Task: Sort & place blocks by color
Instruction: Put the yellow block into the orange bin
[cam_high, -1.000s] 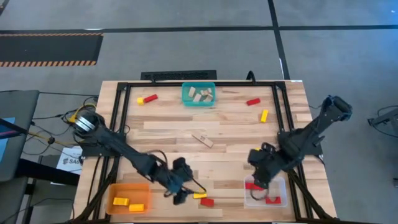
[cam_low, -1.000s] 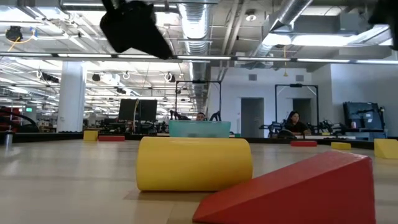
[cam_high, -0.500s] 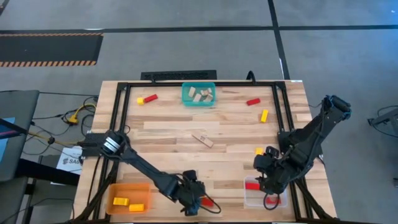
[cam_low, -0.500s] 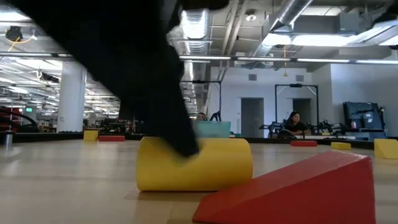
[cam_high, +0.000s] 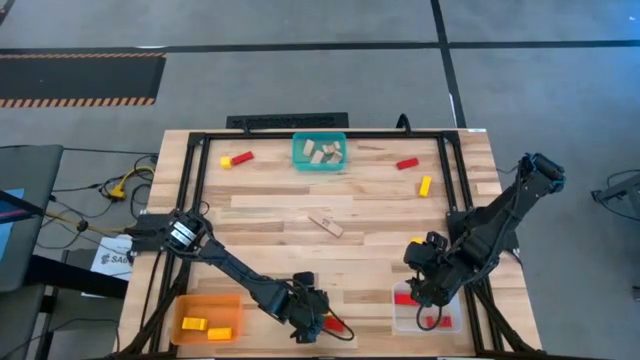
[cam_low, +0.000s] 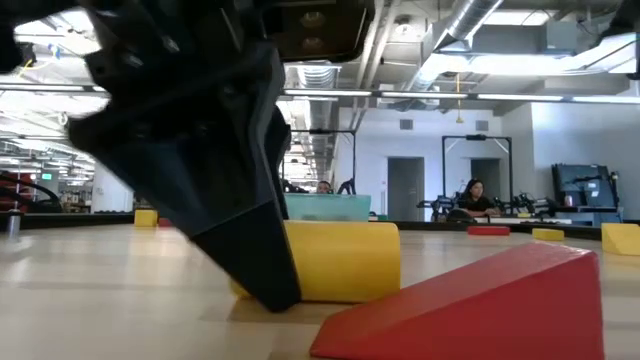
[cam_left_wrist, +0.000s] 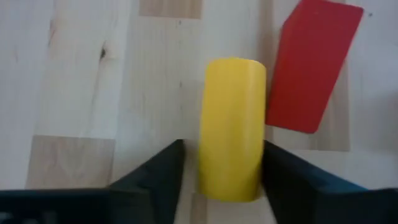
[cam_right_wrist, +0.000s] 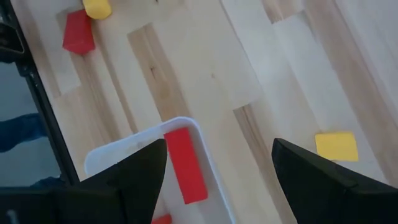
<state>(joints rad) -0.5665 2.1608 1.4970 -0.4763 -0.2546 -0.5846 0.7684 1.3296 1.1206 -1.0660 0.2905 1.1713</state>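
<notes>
Left gripper (cam_high: 312, 325) at bottom centre of high view, fingers either side of cylinder block (cam_left_wrist: 231, 127); wedge block (cam_left_wrist: 312, 65) just beside it. Bin w/ 2 blocks (cam_high: 207, 311) bottom left. Right gripper (cam_high: 420, 290) bottom right, over tray (cam_right_wrist: 112, 155) (bar block (cam_right_wrist: 185, 165) inside). Another bin (cam_high: 319, 166) top centre.

A teal bin (cam_high: 319, 152) sits at the far middle of the wooden table (cam_high: 280, 215), an orange bin (cam_high: 205, 318) at the near left corner, and a clear bin (cam_high: 429, 311) at the near right. A black frame (cam_high: 196, 160) borders the tabletop. In the room beyond, a seated person (cam_low: 470, 199) shows among desks and monitors.
</notes>
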